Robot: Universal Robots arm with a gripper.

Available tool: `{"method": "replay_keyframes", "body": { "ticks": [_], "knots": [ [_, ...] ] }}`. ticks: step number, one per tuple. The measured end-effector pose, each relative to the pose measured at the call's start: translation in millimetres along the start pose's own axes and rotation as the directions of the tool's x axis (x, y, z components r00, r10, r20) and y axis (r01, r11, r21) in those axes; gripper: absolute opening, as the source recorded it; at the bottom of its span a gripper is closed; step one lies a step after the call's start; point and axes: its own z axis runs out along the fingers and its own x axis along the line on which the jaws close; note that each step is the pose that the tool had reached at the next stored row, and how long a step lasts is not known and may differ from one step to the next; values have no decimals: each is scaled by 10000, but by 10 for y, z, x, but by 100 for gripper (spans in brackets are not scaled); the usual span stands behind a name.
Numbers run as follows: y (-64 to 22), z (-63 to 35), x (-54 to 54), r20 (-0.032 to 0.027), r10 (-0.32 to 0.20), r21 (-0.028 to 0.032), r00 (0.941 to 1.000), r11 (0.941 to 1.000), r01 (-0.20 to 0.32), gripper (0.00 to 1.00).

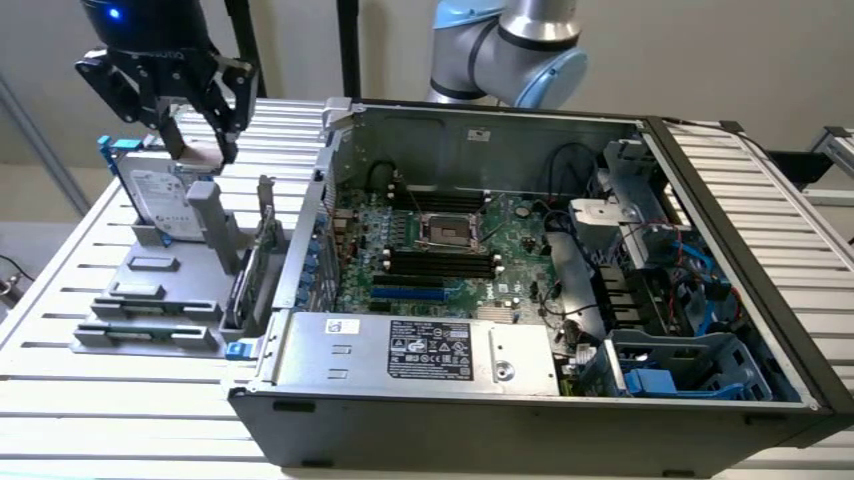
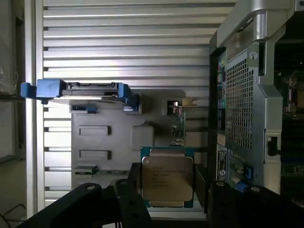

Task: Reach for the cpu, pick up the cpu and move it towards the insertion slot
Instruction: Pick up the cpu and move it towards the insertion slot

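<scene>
Up above the gray holder [image 1: 154, 300], near the far edge of the worktop [image 1: 80, 400] on the exterior view's left, hangs the end effector [image 1: 194, 125]. Its fingers [image 2: 130, 199] are clamped on the cpu [image 2: 167, 184], one on each side. The chip hangs flat side out, clear of the holder.

The slot [image 1: 447, 232] sits inside the open case [image 1: 534, 400], on the green board [image 1: 507, 255], toward the far wall. It has a shiny frame and a dark middle. It is well apart from the chip.

To do this step well, I think the arm should go slow and keep the grip firm, so the chip does not slip. It should stay high enough to pass over the case wall [image 1: 320, 190] and not bump it. The chip should end up square with the slot.

The holder is like a tray with pockets. A hard drive [image 1: 167, 205] with blue rails stands up in it. A thin green card [image 2: 178, 129] stands in it too. Some flat pockets look empty.

The case holds the board, long black memory slots [image 1: 434, 265], cables and a blue bay [image 1: 694, 375] at one corner.
</scene>
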Motion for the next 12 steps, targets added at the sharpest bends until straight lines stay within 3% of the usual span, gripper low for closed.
{"method": "replay_keyframes", "body": {
  "ticks": [12],
  "knots": [
    [19, -137, -546, -20, -1, -198, 10000, 9998, 1, 54]
  ]
}}
